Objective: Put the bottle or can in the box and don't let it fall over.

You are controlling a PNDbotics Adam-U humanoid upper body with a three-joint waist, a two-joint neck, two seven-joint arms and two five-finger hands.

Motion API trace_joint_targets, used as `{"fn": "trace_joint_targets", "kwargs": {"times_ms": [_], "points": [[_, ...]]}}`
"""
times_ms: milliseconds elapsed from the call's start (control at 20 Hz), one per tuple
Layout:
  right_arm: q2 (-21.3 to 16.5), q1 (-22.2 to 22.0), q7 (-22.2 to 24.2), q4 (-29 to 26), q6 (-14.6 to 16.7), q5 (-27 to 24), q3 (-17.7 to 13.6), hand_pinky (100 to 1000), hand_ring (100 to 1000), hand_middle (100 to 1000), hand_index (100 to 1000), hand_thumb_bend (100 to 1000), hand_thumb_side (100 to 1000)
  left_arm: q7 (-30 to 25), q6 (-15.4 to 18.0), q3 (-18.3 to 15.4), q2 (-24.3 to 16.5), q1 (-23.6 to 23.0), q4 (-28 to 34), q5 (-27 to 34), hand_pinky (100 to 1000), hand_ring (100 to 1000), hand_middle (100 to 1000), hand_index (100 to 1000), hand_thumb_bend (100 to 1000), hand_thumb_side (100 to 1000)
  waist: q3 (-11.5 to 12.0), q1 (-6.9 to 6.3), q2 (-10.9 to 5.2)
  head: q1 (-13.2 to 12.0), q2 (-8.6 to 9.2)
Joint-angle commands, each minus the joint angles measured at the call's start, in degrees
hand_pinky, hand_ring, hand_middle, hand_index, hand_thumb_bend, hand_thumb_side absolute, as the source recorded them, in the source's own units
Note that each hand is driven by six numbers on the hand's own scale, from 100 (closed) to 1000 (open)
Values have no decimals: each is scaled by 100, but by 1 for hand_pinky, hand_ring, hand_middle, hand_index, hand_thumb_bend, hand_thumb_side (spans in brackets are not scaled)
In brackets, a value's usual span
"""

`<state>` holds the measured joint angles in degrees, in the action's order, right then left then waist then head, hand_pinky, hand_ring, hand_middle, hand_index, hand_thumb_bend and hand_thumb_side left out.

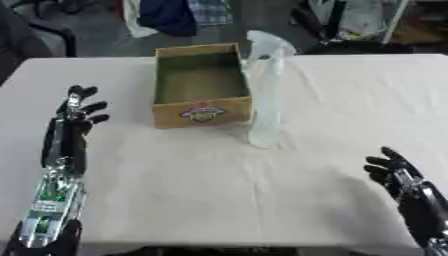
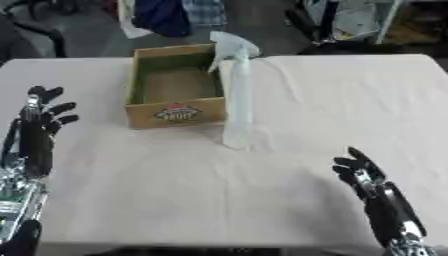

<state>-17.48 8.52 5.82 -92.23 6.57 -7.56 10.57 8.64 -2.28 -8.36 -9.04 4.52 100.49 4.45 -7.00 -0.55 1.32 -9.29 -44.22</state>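
A tall clear spray bottle [image 1: 266, 90] with a pale trigger head stands upright on the white table, just right of an open cardboard box [image 1: 200, 85]. The box is brown with a green inside, a logo on its front wall, and nothing in it. My left hand [image 1: 77, 116] lies at the left edge, fingers bent and spread, well left of the box. Low in the right corner, my right hand [image 1: 395, 172] rests with fingers relaxed, pointing up. Neither hand touches the bottle or the box.
A white cloth covers the table [image 1: 227, 185], with bare room in front of the box and to the right. Beyond the far edge hang clothes [image 1: 184, 15] and stand dark chair legs and equipment.
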Motion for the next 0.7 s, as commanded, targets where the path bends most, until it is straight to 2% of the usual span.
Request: {"fn": "trace_joint_targets", "kwargs": {"times_ms": [50,250,400,700], "points": [[-432,585,107,-330,-49,153,-16,923,859,810,981,100,680,26,24,-54,-108,49,187,2,714,744,837,779,100,884,26,16,-75,-29,11],[-820,1617,342,-591,-174,331,58,918,860,814,982,100,585,21,36,-54,-136,37,257,4,714,744,837,780,100,879,91,38,-118,58,11],[-1006,2359,560,-589,-242,454,142,915,862,816,982,100,552,1,40,-42,-143,32,293,16,715,744,837,780,100,878,168,55,-136,137,11],[-1133,3646,1043,217,-383,729,437,916,876,832,988,100,476,-65,37,-3,-141,28,310,0,716,744,838,780,100,875,412,52,-151,304,11]]}}
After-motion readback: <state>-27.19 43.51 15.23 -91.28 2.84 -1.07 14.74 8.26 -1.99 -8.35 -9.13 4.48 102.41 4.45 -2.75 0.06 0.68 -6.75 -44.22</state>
